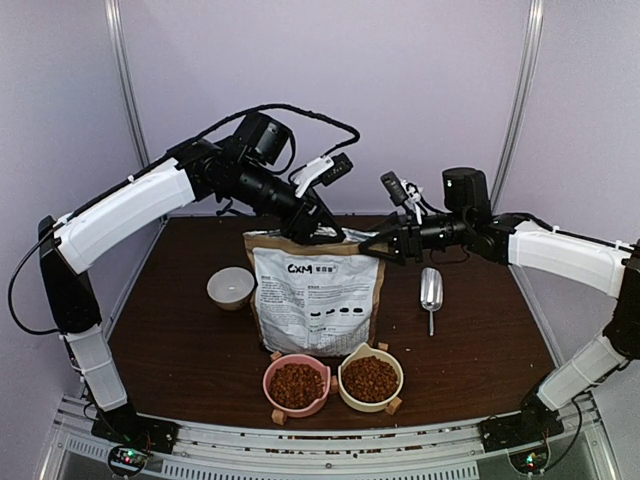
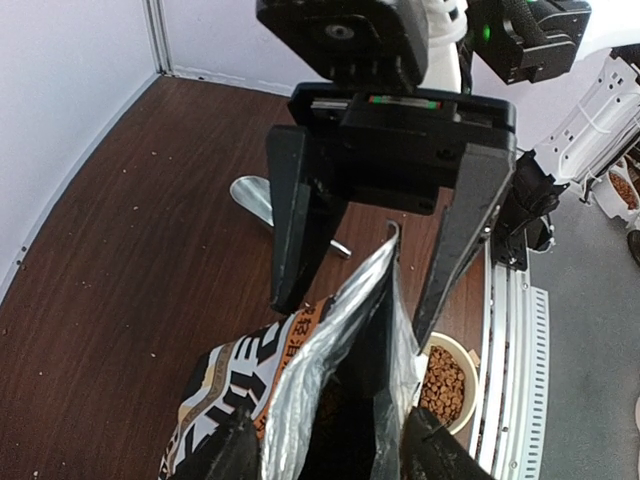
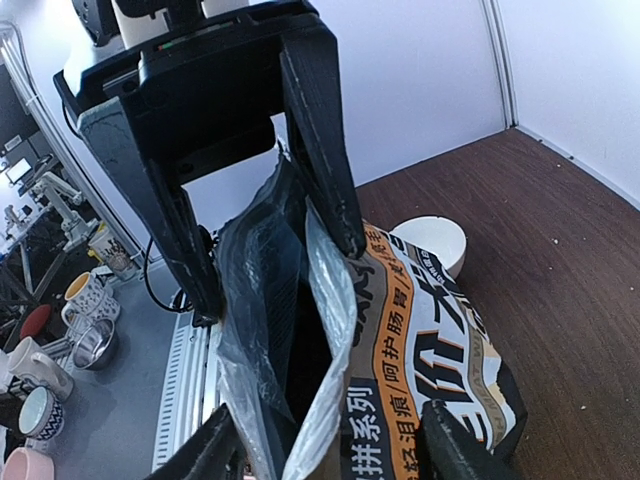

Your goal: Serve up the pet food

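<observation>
1. Left end effector (image 1: 322, 234): poised at the middle of the top edge of the upright brown-and-white paper pet-food bag (image 1: 318, 300), spread about halfway, straddling the bag's open mouth.
2. From the right wrist view: its black fingers (image 3: 330, 170) lying against both sides of the silver-lined rim; cannot tell whether pinching it or merely touching.
3. Right end effector (image 1: 378, 247): facing the left one across the bag top, at the top right corner, parted about halfway.
4. From the left wrist view: its fingers (image 2: 297, 230) standing either side of the rim's peaked far end, with a gap on each side; gripping nothing.
5. Below both end effectors, toward the arm bases: small round reddish-brown dry kibble pet food (image 1: 296, 385), heaped in two bowls just in front of the bag.
6. Below the left end effector: round pink bowl (image 1: 296, 409), filled; below the right one, side by side with it: round cream bowl (image 1: 372, 406), filled likewise.
7. Down and to the left of the left end effector: small white round bowl (image 1: 231, 287) on the dark brown wooden table (image 1: 170, 340), just beside the bag.
8. Down and to the right of the right end effector: silver metal scoop (image 1: 431, 290) lying flat on the table, handle toward the arm bases, apart from the bag.
9. Inside the bag mouth: too dark to make out.
</observation>
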You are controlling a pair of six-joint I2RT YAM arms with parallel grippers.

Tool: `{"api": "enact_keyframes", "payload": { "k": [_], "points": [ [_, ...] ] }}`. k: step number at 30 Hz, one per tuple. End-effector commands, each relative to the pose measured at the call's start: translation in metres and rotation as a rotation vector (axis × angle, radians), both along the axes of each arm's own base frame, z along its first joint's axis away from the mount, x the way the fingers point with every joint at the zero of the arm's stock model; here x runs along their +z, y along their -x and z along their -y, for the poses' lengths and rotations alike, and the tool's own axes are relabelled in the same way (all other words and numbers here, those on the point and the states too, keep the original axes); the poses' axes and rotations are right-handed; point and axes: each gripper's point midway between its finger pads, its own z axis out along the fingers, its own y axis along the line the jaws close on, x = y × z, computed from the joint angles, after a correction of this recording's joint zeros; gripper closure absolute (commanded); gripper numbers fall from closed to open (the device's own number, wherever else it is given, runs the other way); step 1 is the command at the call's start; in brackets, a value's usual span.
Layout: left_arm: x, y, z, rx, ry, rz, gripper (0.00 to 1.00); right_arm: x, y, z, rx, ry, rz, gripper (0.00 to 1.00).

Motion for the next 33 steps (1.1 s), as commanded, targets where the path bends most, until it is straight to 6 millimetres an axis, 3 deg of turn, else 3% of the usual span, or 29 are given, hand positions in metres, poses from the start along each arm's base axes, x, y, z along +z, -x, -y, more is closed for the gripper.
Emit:
{"api": "enact_keyframes", "payload": {
  "k": [1, 4, 7, 9, 10, 20, 22, 26, 27, 33],
  "points": [
    [0.019, -0.003, 0.000, 0.013, 0.056, 0.040, 0.46, 0.014, 0.002, -0.006, 0.036, -0.006, 0.035, 0.50],
    [0.018, -0.003, 0.001, 0.009, 0.057, 0.034, 0.46, 0.011, 0.002, -0.007, 0.038, 0.013, 0.035, 0.78],
    [0.015, -0.003, 0.003, 0.002, 0.056, 0.026, 0.46, 0.010, 0.005, -0.006, 0.040, 0.026, 0.033, 0.86],
    [0.012, -0.003, 0.005, -0.003, 0.053, 0.023, 0.43, 0.010, 0.006, -0.005, 0.039, 0.034, 0.038, 0.98],
    [0.011, -0.003, 0.005, -0.008, 0.050, 0.021, 0.42, 0.011, 0.006, -0.004, 0.036, 0.033, 0.043, 1.00],
    [-0.021, -0.008, 0.011, -0.032, -0.035, -0.015, 0.40, 0.042, 0.013, 0.004, -0.003, -0.056, 0.106, 1.00],
    [-0.022, -0.004, 0.012, -0.056, -0.031, -0.030, 0.54, 0.044, 0.013, 0.004, -0.008, -0.062, 0.109, 1.00],
    [-0.021, 0.001, 0.014, -0.084, -0.015, -0.044, 0.96, 0.040, 0.012, 0.006, -0.022, -0.057, 0.104, 1.00],
    [-0.020, 0.002, 0.014, -0.090, -0.013, -0.046, 1.00, 0.038, 0.012, 0.007, -0.026, -0.054, 0.099, 0.95],
    [-0.016, 0.004, 0.014, -0.096, -0.002, -0.043, 1.00, 0.016, 0.010, 0.022, -0.056, -0.012, 0.060, 0.56]
  ]
}}
